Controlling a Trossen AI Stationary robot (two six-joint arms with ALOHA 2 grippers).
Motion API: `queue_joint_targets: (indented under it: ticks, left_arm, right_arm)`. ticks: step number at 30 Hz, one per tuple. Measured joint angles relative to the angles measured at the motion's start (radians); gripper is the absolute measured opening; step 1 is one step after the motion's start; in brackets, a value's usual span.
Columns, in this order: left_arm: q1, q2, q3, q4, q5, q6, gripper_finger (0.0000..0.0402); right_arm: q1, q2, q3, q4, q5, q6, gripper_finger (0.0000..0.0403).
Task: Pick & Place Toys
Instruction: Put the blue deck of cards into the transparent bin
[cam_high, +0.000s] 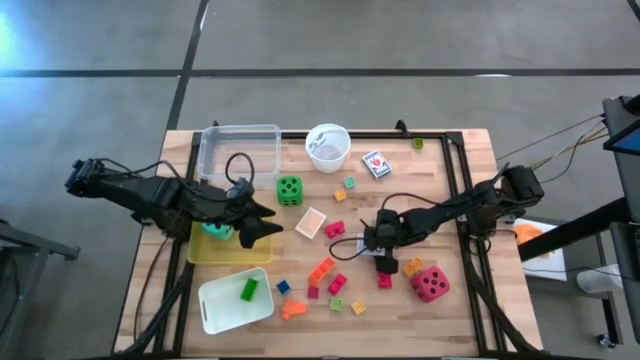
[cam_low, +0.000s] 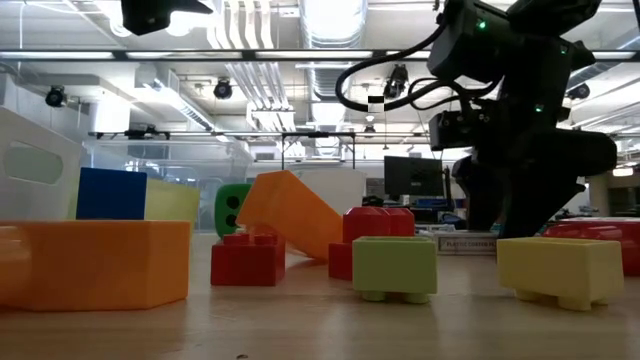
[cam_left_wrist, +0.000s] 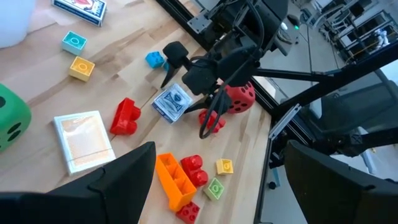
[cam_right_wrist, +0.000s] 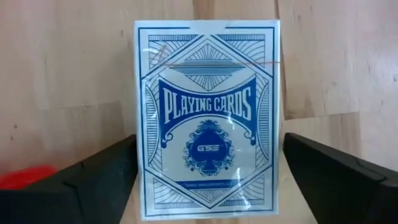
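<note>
A blue playing-card pack (cam_right_wrist: 208, 118) lies flat on the wooden table right of centre. My right gripper (cam_right_wrist: 208, 186) points down over it, open, with one finger close to each long side. Above the yellow tray (cam_high: 205, 252), which holds a teal die (cam_high: 216, 231), my left gripper (cam_left_wrist: 217, 186) hovers open with nothing between its fingers. A green die (cam_high: 289, 189) and a red die (cam_high: 430, 283) rest on the table. Small bright blocks (cam_high: 321, 268) lie scattered near the front. My right gripper's fingers (cam_right_wrist: 93, 180) stand beside the pack's two long sides (cam_right_wrist: 140, 155), coming from above. I cannot tell whether they touch it. The pack lies flat on the table.
A clear tray (cam_high: 240, 150) and a white cup (cam_high: 328, 146) stand at the back, with a second card pack (cam_high: 376, 164) beside the cup. A white tray (cam_high: 235, 303) at the front left holds a green block (cam_high: 248, 290). A pale card pack (cam_high: 311, 222) lies mid-table.
</note>
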Motion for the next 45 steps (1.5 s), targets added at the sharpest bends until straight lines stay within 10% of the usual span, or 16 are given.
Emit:
queue_joint_targets:
  ticks: [7,24,45]
  left_arm:
    - [0.0,0.0,0.0,-0.001,0.0,-0.001,0.0339]
    - [0.005,0.001,0.0,0.008,-0.019,-0.197,0.0339]
    - [0.197,0.186,0.047,0.206,0.216,-0.376,0.0339]
  right_arm:
    - [0.002,0.001,0.0,0.0,-0.003,0.001,0.0295]
    - [0.001,-0.188,0.03,-0.017,0.013,0.136,0.0296]
    - [-0.016,-0.102,0.587,-0.198,0.237,0.007,0.0296]
